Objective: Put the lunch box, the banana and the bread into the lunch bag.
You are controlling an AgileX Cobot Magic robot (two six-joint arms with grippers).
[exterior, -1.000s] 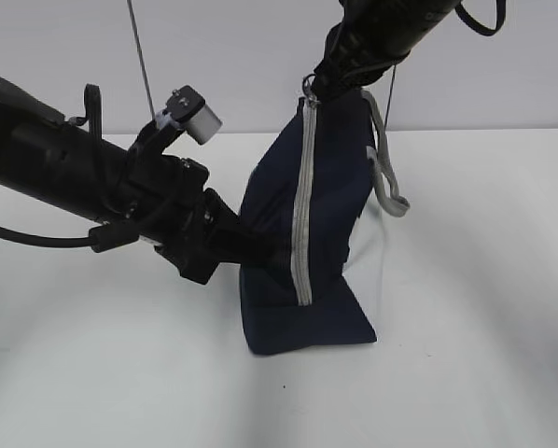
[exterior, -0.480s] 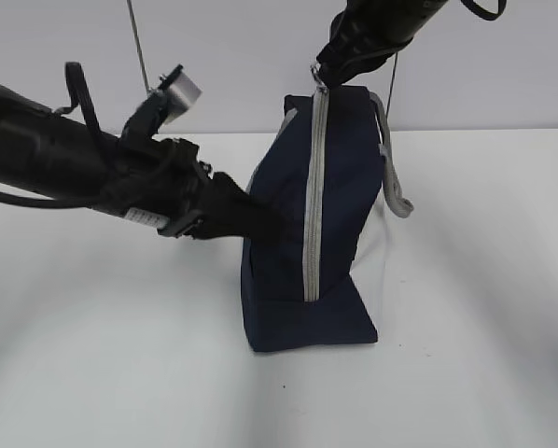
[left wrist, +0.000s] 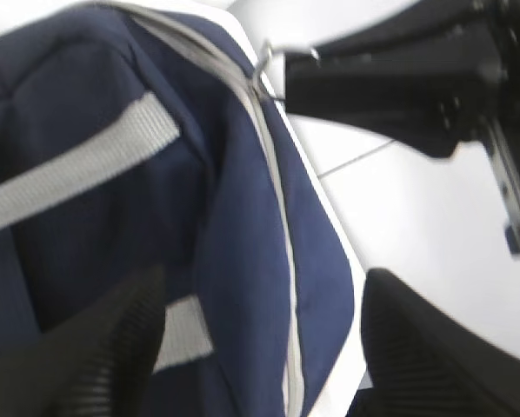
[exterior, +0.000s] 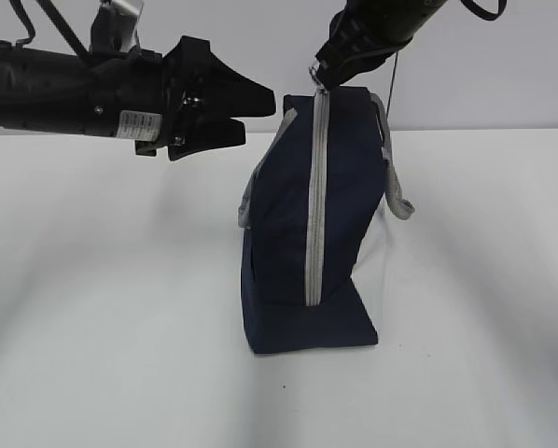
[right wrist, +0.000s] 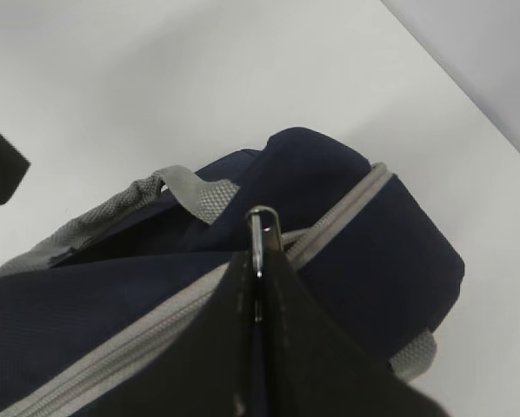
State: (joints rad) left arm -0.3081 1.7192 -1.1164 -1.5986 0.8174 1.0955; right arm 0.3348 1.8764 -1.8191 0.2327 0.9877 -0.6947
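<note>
your lunch bag (exterior: 309, 243) stands upright on the white table (exterior: 120, 355), its narrow end toward the exterior camera, with the grey zipper (exterior: 314, 201) closed along the length you can see, from near the base to the top edge. a grey strap handle (exterior: 396, 177) loops down its right side, and another grey strap (exterior: 260, 168) shows on its left. the white side panel (exterior: 370, 252) peeks out at the lower right. the lunch box, banana and bread are not visible to you in any view.

at the very top of the bag, your right gripper (right wrist: 258, 287) is pinched closed on the zipper ring pull (right wrist: 260, 228), its fingers pressed together around the metal ring. your left gripper (exterior: 246, 114) hangs up and to the left of the bag, apart from it, its fingers spread wide with nothing between them; its wrist camera looks down on the bag's navy side.
</note>
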